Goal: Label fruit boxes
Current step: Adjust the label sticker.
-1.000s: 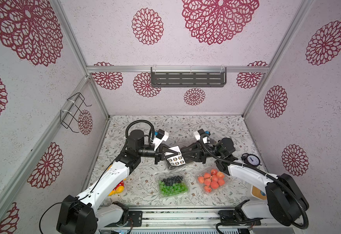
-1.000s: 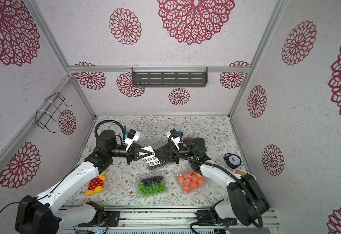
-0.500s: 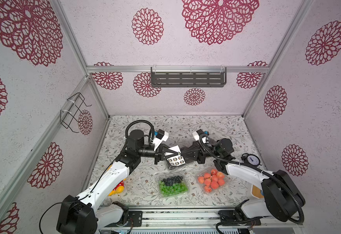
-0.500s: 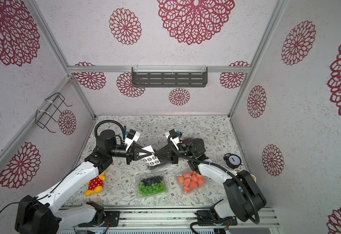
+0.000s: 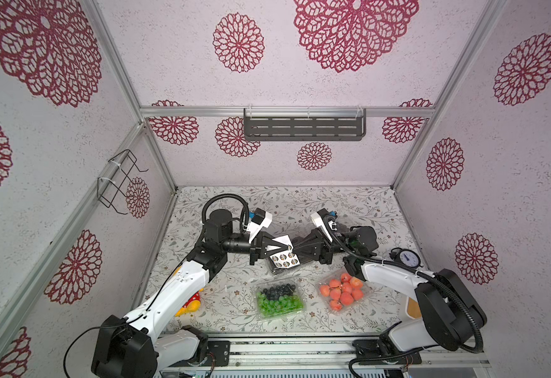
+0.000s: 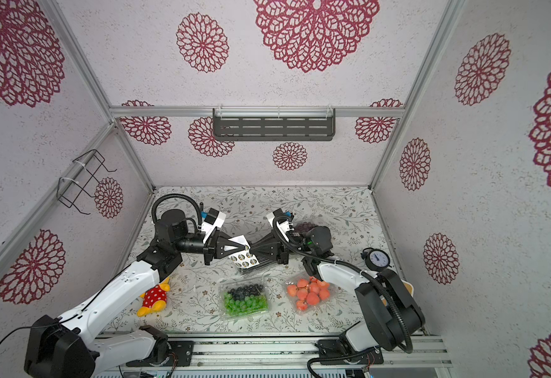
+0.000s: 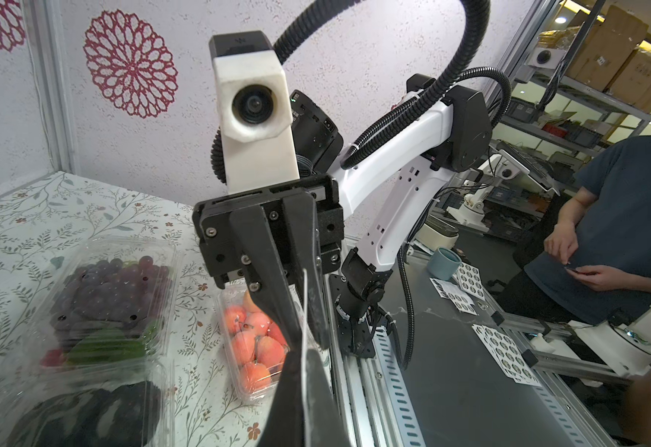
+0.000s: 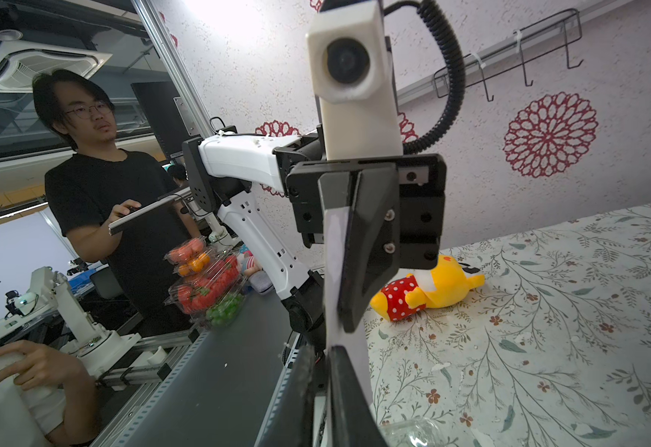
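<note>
Step in hand, as I judged it: sticker pick-off, prior to labelling. L pincer was pressed together on the white sticker sheet and held it in the air over desk centre, stickers facing up. R pincer met it head-on, tips close on either side of the sheet's free edge. I couldn't cfm from any view whether they pinched a sticker, the sheet or nothing. Fruit boxes, pos.: black-fruit box on the desk below the sheet; dark-purple box farther back on the R side, by the R arm's wrist; green-and-blue box and orange-red box side by side near the front edge, not touching. I saw no label on any box, so I rated the task as early. Next move, est.: R tips need to catch one sticker's rim only, then peel it off while L holds firm. The thin backing will prob. flex, so pull slow. Then carry to a lid & press flat. Surface: desk, flat, w/ pale leaf-and-flower print. Also on it: a red-and-yellow plush toy at the L side and a round dial gauge at the R side. Room: enclosure walls w/ dark-red rosette print, alu. frame, a dark slotted shelf on the back wall, a wire rack on the L wall.
</note>
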Tool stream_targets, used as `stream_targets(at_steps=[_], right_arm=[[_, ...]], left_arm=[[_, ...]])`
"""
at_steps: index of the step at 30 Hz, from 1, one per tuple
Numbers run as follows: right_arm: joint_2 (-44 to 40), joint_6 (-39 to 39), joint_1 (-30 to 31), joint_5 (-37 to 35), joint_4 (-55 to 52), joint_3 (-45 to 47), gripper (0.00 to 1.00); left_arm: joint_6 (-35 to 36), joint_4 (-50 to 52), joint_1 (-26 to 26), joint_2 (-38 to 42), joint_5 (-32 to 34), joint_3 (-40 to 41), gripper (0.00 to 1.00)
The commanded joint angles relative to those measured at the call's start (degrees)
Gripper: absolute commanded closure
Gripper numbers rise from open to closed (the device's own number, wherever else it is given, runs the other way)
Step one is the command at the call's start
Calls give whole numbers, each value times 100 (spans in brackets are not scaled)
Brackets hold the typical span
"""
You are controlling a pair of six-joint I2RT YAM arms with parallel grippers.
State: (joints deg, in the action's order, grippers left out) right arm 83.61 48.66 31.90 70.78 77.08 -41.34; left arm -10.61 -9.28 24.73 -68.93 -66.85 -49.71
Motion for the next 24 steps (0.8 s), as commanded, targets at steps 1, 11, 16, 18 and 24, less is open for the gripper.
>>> stream_targets(at_steps=[1, 11, 16, 18, 24], right_arm=[[-125, -99, -8, 94, 277, 30, 87], [-108, 44, -41, 146, 516, 122, 100], [-172, -22, -52, 138, 490, 137, 100], [-141, -55, -44, 141, 485, 119, 100], [-91, 25, -52, 197, 669, 48, 100]], left_arm=[[24, -135, -31, -15, -68, 41, 100], [-44, -259, -39, -15, -100, 51, 100], [-139, -386, -24, -128, -203, 32, 100], [-195, -483, -23, -164, -235, 36, 100], [-213, -538, 5, -256, -308, -11, 100]])
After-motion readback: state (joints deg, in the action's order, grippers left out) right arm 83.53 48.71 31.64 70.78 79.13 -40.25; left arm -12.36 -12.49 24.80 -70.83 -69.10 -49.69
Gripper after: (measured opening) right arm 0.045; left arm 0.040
